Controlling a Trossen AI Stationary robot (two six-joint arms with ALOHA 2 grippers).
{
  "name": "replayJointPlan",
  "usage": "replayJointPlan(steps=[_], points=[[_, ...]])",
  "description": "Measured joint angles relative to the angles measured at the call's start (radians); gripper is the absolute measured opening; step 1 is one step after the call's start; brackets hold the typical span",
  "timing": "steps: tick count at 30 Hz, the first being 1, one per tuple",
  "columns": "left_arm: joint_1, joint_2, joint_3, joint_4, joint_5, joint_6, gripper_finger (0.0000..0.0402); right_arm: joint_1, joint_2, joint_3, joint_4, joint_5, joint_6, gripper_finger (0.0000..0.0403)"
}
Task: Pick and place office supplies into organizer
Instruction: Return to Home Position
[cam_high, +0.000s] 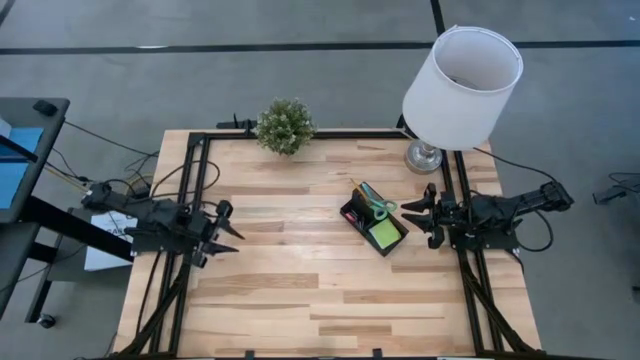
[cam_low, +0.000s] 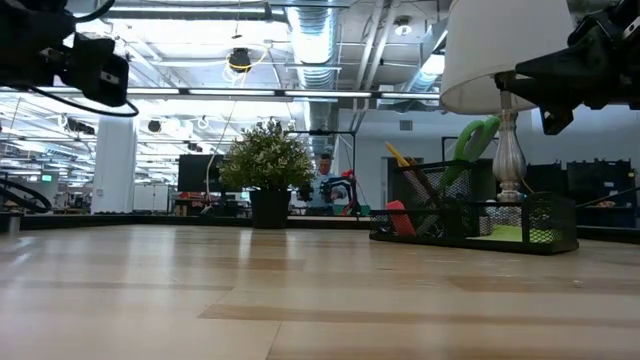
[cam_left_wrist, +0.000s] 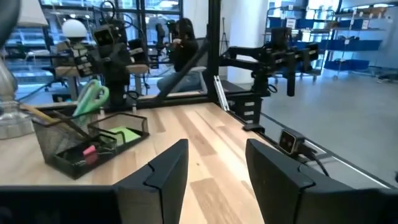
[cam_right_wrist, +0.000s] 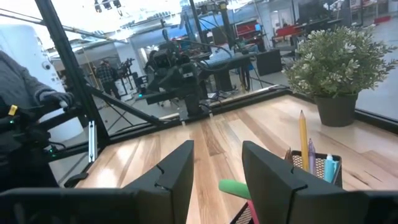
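The black mesh organizer (cam_high: 375, 224) stands right of the table's middle. In it are green-handled scissors (cam_high: 378, 206), a lime sticky-note pad (cam_high: 385, 234), a yellow pencil (cam_right_wrist: 303, 134), pens (cam_right_wrist: 311, 155) and a pink eraser (cam_left_wrist: 89, 151). The scissors and pencil stand upright in its raised section (cam_low: 430, 195). My right gripper (cam_high: 418, 220) hovers open just right of the organizer, pointing level toward it. My left gripper (cam_high: 228, 226) hovers open near the table's left edge, pointing level across the table. Both show nothing between their fingers in the wrist views: left gripper (cam_left_wrist: 217, 168), right gripper (cam_right_wrist: 217, 168).
A small potted plant (cam_high: 285, 125) stands at the far edge. A white-shaded lamp (cam_high: 462, 85) stands at the far right corner, its shade beyond and right of the organizer. Bare wood (cam_high: 290, 290) spreads over the middle and near half. People show in the room beyond.
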Motion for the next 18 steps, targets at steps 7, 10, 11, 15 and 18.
replayJointPlan(steps=[7, 10, 11, 15, 18], points=[[0.072, 0.000, -0.001, -0.001, -0.048, 0.045, 0.0154, 0.000, 0.000, 0.000, 0.000, 0.000, 0.000, 0.0129], [0.089, 0.003, -0.001, 0.004, -0.080, 0.026, 0.0154, 0.000, 0.000, 0.000, 0.000, 0.000, 0.000, 0.0129], [0.093, 0.003, -0.001, 0.005, -0.083, 0.021, 0.0154, 0.000, 0.000, 0.000, 0.000, 0.000, 0.000, 0.0129], [0.095, 0.003, -0.002, 0.005, -0.086, 0.016, 0.0154, 0.000, 0.000, 0.000, 0.000, 0.000, 0.000, 0.0129], [0.095, 0.003, -0.002, 0.005, -0.086, 0.016, 0.0154, 0.000, 0.000, 0.000, 0.000, 0.000, 0.000, 0.0129]])
